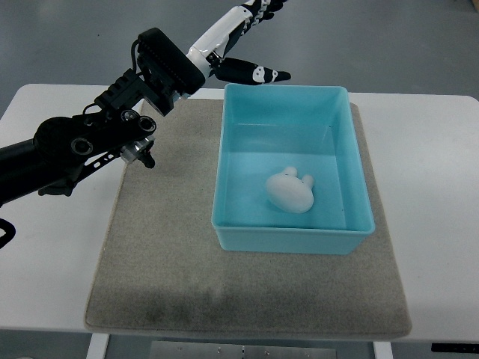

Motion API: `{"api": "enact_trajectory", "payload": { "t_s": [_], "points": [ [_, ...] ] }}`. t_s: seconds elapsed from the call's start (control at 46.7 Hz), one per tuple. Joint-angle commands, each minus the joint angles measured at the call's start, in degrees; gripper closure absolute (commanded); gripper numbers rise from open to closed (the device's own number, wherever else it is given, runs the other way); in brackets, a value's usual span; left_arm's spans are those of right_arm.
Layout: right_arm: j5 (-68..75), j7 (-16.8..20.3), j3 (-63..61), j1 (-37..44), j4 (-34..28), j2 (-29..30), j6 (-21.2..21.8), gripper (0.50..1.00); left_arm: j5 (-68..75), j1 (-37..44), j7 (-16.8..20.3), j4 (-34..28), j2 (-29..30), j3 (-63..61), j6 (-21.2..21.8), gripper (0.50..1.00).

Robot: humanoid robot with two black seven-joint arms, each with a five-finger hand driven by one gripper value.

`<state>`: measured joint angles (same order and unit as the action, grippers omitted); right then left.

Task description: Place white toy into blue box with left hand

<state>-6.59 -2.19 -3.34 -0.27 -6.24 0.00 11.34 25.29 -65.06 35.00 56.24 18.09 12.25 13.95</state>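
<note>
The white toy lies on the floor of the blue box, toward its near side. The box stands on a grey mat. My left arm comes in from the left edge and reaches up past the box's far left corner. My left hand is raised beyond the table's far edge, fingers spread, thumb out over the box's far rim, holding nothing. It is well apart from the toy. The right arm does not show.
The mat lies on a white table. The black forearm and wrist housing hang over the mat's far left corner. Grey floor lies beyond the table's far edge.
</note>
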Motion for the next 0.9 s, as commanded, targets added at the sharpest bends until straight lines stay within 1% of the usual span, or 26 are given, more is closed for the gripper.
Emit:
{"api": "enact_trajectory", "payload": {
  "t_s": [0.0, 0.086, 0.171, 0.235, 0.407, 0.535, 0.599, 0.685, 0.813, 0.877],
  "points": [
    [0.0, 0.0, 0.0, 0.0, 0.0, 0.0, 0.0, 0.564, -12.4, -0.2, 0.0, -4.1, 0.0, 0.0, 0.0, 0.506],
    [0.0, 0.0, 0.0, 0.0, 0.0, 0.0, 0.0, 0.564, -22.2, -0.2, 0.0, -8.0, -0.3, 0.0, 0.0, 0.506],
    [0.0, 0.0, 0.0, 0.0, 0.0, 0.0, 0.0, 0.564, -30.0, 0.1, 0.0, -9.7, -0.2, -0.1, -0.2, 0.506],
    [0.0, 0.0, 0.0, 0.0, 0.0, 0.0, 0.0, 0.564, -33.1, 0.1, 0.0, -10.4, 0.0, -0.1, -0.9, 0.506],
    [0.0, 0.0, 0.0, 0.0, 0.0, 0.0, 0.0, 0.564, -39.2, 0.4, 0.0, -14.7, 0.2, 0.0, -7.4, 0.506],
    [0.0, 0.0, 0.0, 0.0, 0.0, 0.0, 0.0, 0.564, -51.7, 0.4, -0.1, -19.1, 0.1, 0.0, -10.7, 0.506],
    [0.0, 0.0, 0.0, 0.0, 0.0, 0.0, 0.0, 0.564, -56.7, 0.4, -3.3, -20.2, 0.1, 0.0, -12.2, 0.506],
    [0.0, 0.0, 0.0, 0.0, 0.0, 0.0, 0.0, 0.564, -59.0, 0.5, -4.7, -20.4, 0.1, 0.0, -13.2, 0.506],
    [0.1, 0.0, 0.0, 0.0, 0.0, 0.0, 0.0, 0.564, -58.8, 1.0, -4.5, -20.7, -0.1, -0.7, -12.2, 0.506],
    [0.0, 0.0, 0.0, 0.0, 0.0, 0.0, 0.0, 0.564, -57.9, 1.1, -4.5, -21.1, 0.0, -0.7, -12.5, 0.506]
  ]
}}
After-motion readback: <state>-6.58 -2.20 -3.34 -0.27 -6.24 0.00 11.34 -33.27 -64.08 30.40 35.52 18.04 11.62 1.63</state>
